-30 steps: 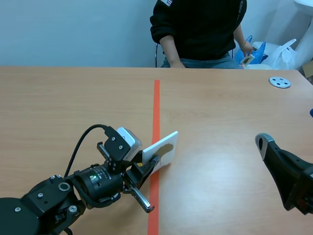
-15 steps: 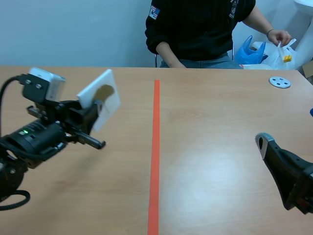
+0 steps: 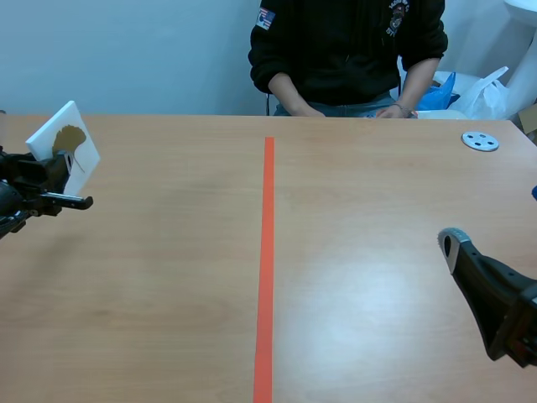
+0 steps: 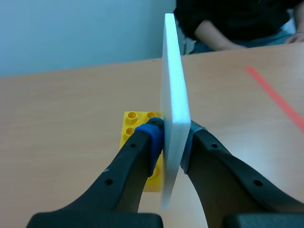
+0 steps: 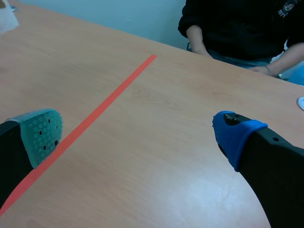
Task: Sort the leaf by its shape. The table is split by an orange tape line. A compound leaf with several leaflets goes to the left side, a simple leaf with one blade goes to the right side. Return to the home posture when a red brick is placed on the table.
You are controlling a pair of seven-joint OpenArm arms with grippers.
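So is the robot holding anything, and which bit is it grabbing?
Yes. The left gripper pinches the white leaf card by its lower part, with one finger on each flat face. The right gripper is open and holds nothing.

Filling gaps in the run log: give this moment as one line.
left tool: shut on leaf card, left of tape line, yellow brick beneath | right tool: open, empty, right side

light: bright, even | glare: pale sheen on table (image 3: pixel 352 290) right of tape line (image 3: pixel 266 252) | shadows: faint, soft
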